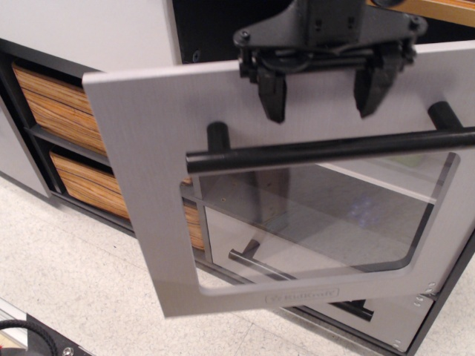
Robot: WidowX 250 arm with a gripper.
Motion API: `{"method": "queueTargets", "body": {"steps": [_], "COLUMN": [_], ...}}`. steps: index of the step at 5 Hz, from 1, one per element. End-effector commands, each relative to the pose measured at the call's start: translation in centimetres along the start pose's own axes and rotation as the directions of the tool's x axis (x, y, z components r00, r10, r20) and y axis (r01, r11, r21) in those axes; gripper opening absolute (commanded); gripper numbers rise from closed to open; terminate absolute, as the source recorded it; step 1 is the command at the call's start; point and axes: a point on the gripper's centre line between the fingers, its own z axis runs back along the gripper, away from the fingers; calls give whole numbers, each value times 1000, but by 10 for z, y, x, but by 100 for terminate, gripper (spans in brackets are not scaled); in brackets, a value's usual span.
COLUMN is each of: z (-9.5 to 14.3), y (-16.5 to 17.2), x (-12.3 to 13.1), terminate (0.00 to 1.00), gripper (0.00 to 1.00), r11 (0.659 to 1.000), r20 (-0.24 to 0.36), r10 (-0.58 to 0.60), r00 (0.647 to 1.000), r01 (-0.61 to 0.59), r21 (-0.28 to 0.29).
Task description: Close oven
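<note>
The oven (pixel 297 222) door hangs partly open, centre frame. The gripper (pixel 320 96) sits at its far upper edge, jaws spread wide, holding nothing. Risk: fingers slide off the smooth face, leaving the door ajar.

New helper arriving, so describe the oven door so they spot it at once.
Find the big silver-grey panel swung open toward the camera. It has a clear rounded-corner window under a long black bar handle. The orange wood-grain drawers to its left are windowless.
</note>
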Motion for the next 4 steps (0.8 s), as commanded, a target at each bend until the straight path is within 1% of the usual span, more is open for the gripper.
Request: {"method": "queueTargets", "body": {"steps": [1, 2, 3, 4], "z": [-1, -1, -12, -35], "y": [-10, -5, 1, 3], "x": [49, 37, 18, 14], "terminate": [0, 0, 0, 0], "gripper": [100, 100, 100, 100], "r11": [995, 998, 997, 996], "r20": [120, 75, 58, 77], "r10": [97, 30, -60, -84], "r00": [988, 997, 997, 993], "r01": [-95, -26, 62, 86], "r21": [-27, -49, -46, -11]}}
